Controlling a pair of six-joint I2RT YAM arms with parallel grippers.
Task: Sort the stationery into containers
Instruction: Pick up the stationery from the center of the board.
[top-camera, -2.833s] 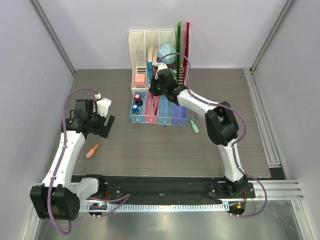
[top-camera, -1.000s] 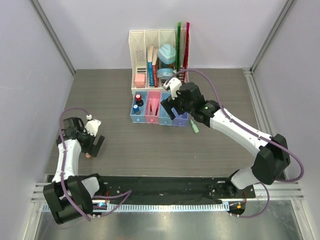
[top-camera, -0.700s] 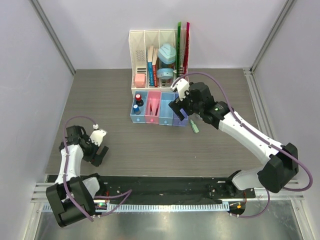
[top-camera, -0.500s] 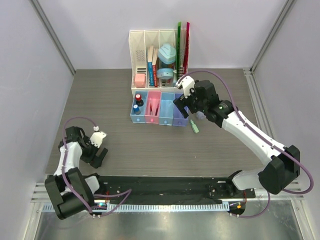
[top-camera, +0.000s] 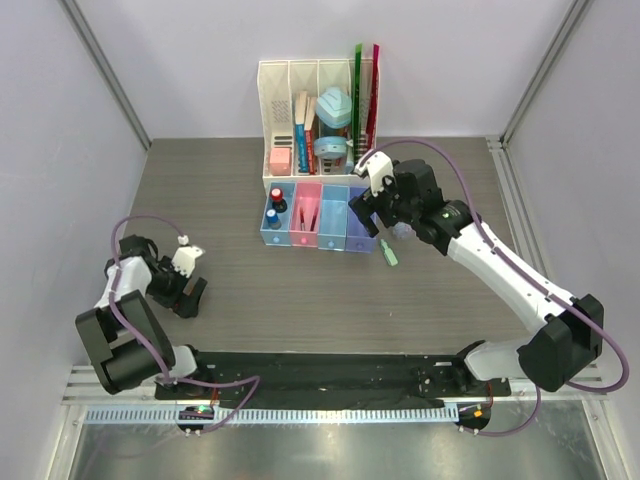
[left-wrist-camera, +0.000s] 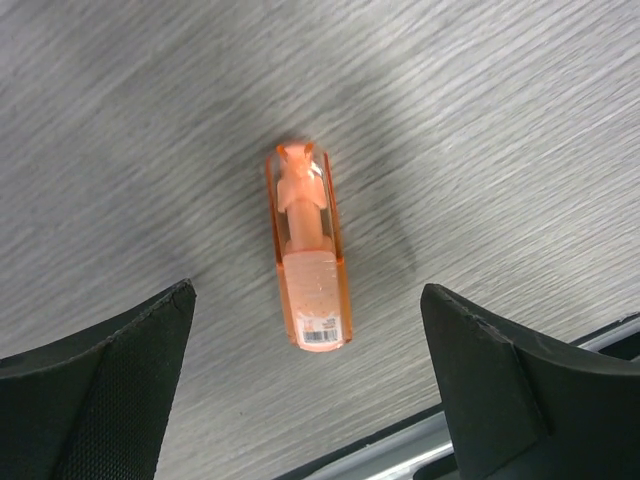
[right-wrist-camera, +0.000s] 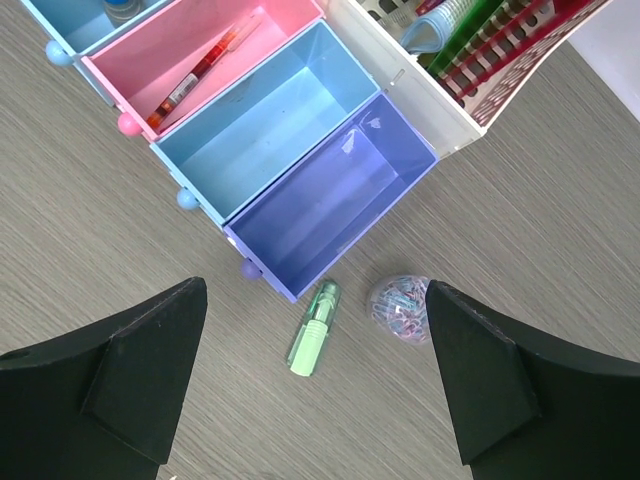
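Note:
A stubby orange piece (left-wrist-camera: 310, 255) lies flat on the table, straight below my left gripper (left-wrist-camera: 308, 292), whose jaws stand open on either side of it without touching. From above, that gripper (top-camera: 187, 290) hides the piece. My right gripper (right-wrist-camera: 315, 295) is open and hovers over a green piece (right-wrist-camera: 315, 340) and a clear disc (right-wrist-camera: 400, 308) of paper clips. Both lie just to the right of the purple bin (right-wrist-camera: 330, 200). The light blue bin (right-wrist-camera: 270, 125) has nothing in it. A dark-red pen (right-wrist-camera: 205, 68) lies in the pink bin (right-wrist-camera: 150, 40). The blue bin (top-camera: 271, 230) holds small capped cylinders (top-camera: 274, 204).
A white slotted rack (top-camera: 290, 80) with rulers, books and teal items stands directly behind the bins. The black base strip and metal rail run along the near table edge, close to the left gripper. Grey walls close in both sides.
My left arm has drawn back to the near left and come down over the orange piece. My right gripper has shifted right, from above the bins to the green piece.

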